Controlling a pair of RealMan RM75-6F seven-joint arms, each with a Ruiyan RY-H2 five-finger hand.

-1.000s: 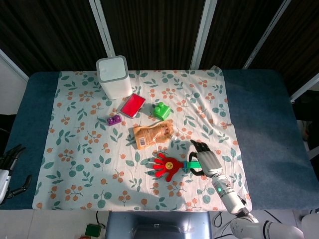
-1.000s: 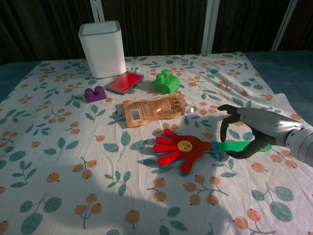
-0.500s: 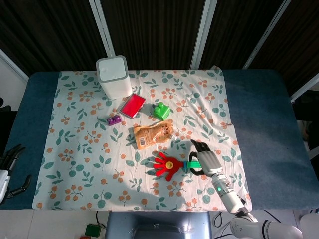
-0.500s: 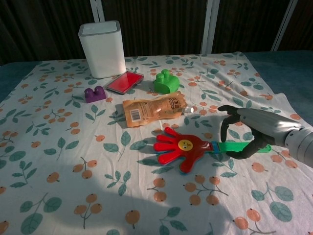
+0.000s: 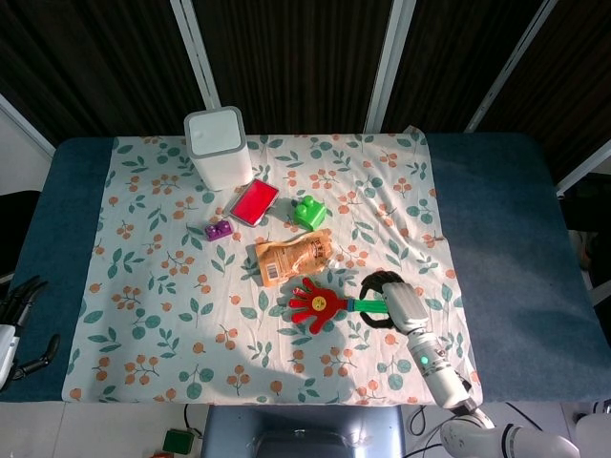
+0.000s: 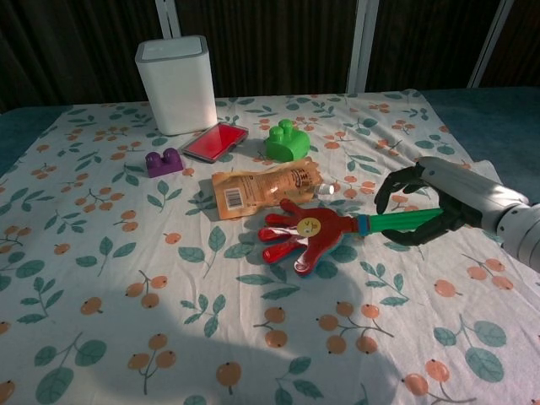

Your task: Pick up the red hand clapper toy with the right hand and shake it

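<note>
The right robot hand [image 6: 430,207] is wrapped around the clapper [image 6: 308,236] handle, lifting it for shaking.

Right hand [image 6: 426,207] fingers curled closed; left hand [image 5: 21,324] idle.

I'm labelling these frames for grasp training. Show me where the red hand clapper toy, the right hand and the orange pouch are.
red hand clapper toy [image 6: 305,237]: chest view, on the red palm.
right hand [image 6: 430,208]: chest view, on the fingers around the green handle.
orange pouch [image 5: 294,257]: head view, on the pouch's middle.
</note>
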